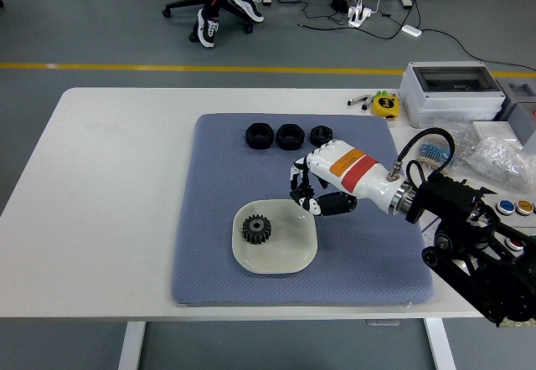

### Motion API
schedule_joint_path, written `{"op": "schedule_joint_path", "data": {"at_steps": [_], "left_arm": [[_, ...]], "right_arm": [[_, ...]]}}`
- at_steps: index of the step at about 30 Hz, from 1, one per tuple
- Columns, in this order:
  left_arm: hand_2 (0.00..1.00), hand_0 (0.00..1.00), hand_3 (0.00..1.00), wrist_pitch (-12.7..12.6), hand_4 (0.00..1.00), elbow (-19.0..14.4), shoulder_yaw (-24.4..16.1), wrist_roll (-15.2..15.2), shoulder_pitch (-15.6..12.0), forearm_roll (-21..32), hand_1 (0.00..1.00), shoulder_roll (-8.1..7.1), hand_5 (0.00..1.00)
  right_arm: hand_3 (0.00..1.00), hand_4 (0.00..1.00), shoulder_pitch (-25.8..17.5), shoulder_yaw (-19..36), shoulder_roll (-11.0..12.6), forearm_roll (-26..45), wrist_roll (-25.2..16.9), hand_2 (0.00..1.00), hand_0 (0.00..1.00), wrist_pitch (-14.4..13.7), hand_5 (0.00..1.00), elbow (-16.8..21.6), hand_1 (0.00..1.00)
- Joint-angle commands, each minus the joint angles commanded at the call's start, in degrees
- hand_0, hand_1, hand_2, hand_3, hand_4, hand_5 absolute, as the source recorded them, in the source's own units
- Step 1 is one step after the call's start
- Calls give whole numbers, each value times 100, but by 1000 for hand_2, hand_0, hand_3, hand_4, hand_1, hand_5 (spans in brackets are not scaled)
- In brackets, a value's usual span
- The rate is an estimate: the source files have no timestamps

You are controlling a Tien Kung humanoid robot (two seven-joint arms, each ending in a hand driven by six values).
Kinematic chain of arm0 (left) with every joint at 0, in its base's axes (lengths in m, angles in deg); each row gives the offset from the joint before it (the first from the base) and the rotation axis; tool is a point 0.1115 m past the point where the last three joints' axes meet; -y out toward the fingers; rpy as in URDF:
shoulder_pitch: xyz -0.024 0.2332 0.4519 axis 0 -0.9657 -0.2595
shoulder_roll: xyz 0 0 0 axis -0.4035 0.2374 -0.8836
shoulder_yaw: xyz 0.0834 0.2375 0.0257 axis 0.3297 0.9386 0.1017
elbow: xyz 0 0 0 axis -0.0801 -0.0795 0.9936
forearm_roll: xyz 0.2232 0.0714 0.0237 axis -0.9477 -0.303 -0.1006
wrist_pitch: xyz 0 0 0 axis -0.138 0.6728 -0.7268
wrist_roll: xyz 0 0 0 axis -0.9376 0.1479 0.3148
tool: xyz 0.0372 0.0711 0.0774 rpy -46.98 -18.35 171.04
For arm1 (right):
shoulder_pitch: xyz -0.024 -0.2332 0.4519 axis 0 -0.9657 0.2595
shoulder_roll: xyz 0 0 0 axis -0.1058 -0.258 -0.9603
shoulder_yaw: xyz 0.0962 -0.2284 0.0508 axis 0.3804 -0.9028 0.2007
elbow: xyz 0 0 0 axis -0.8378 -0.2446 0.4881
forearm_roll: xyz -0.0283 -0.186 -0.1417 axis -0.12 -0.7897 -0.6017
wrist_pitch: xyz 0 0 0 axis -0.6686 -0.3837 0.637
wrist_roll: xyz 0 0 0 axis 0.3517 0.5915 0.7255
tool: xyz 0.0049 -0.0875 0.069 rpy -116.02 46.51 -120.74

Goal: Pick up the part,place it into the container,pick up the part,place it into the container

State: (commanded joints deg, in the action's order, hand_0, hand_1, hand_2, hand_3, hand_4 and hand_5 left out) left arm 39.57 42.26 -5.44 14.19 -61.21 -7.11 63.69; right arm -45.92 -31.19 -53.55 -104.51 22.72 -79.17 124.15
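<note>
Gear (pixel 255 230): lies in the dish (pixel 301 257), left of centre.
Nuts (pixel 288 136): three in a row at the mat's (pixel 209 186) far edge.
Right hand (pixel 316 189): fingers curled, holding nothing visible, above the dish's far right rim; orange-red band, no readable writing.

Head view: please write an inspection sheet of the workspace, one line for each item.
Surface: white table with a blue-grey mat in the middle.
Job's things: black gear lying in the pale dish; three black nuts in a row at the mat's far edge.
Clutter: grey box, plastic bags, tape measure at the table's right.
Grippers: right robot hand above the dish's far right rim, fingers curled; whether it holds a part cannot be seen. Left: nothing seen.
Cables: black cable looping at the wrist; wires on the floor.
Surroundings: seated person's shoes, yellow floor line.
</note>
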Motion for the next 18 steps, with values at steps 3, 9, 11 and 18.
{"op": "schedule_joint_path", "data": {"at_steps": [3,9,11,18], "left_arm": [[687,691,566,4,647,0,-9,3,-3,-18,650,0,577],[687,691,566,2,649,2,-9,0,-2,-24,651,-4,579],[687,691,566,0,649,2,11,-7,-5,4,651,-8,579],[689,691,566,-2,649,2,-1,-3,-14,-4,651,-18,579]], "right_arm": [[494,549,94,-292,-67,86,-8,354,90,31,304,35,219],[888,704,234,-709,-214,189,63,392,118,52,324,-172,229],[888,704,243,-756,-218,251,92,392,118,90,324,-247,229],[998,806,235,-769,-202,398,108,497,140,145,342,-368,272]]}}
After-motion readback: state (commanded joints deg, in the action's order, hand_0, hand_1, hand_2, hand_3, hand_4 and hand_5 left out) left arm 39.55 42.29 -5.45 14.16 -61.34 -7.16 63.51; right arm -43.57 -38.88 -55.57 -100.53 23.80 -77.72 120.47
